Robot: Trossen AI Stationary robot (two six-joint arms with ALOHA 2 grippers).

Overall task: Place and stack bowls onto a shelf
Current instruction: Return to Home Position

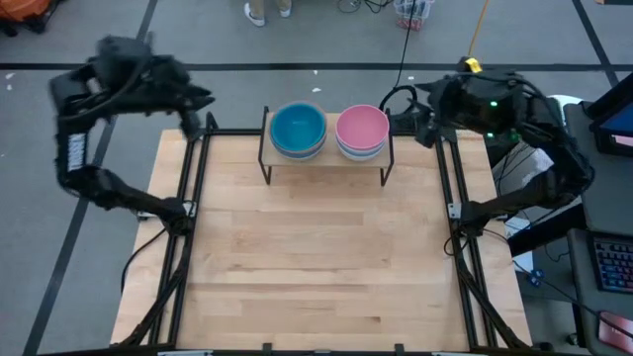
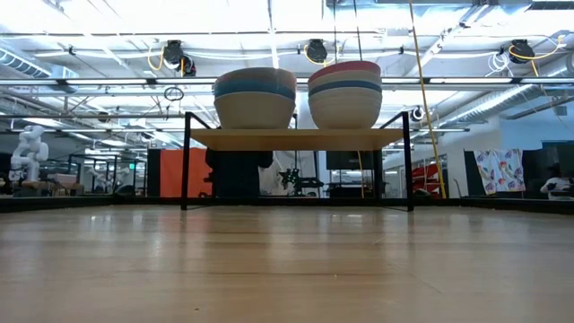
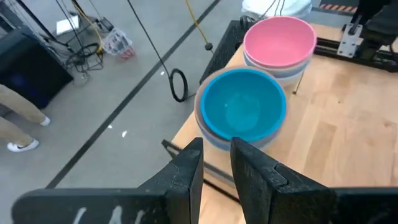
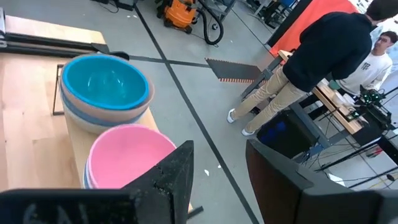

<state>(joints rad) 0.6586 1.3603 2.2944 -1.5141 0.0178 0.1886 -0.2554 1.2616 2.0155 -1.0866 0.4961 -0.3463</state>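
The shelf (image 1: 329, 150) stands at the middle of the table's far edge on thin black legs. Two stacks of bowls rest on its plank (image 2: 296, 139). The left stack (image 1: 298, 130) has a blue bowl (image 3: 244, 112) on top. The right stack (image 1: 362, 132) is topped by a pink bowl (image 4: 127, 155). My left gripper (image 3: 216, 163) hovers off the table's far left corner, above and beside the blue stack, with a narrow gap between its fingers and nothing in it. My right gripper (image 4: 217, 174) hovers off the far right corner beside the pink stack, open and empty.
Black frame rails (image 1: 188, 198) (image 1: 457, 208) run along the table's left and right sides. Bare wooden tabletop (image 1: 316, 267) stretches from the shelf to the near edge. A person (image 4: 323, 56) stands on the floor beyond the table; legs (image 3: 15, 118) show farther off.
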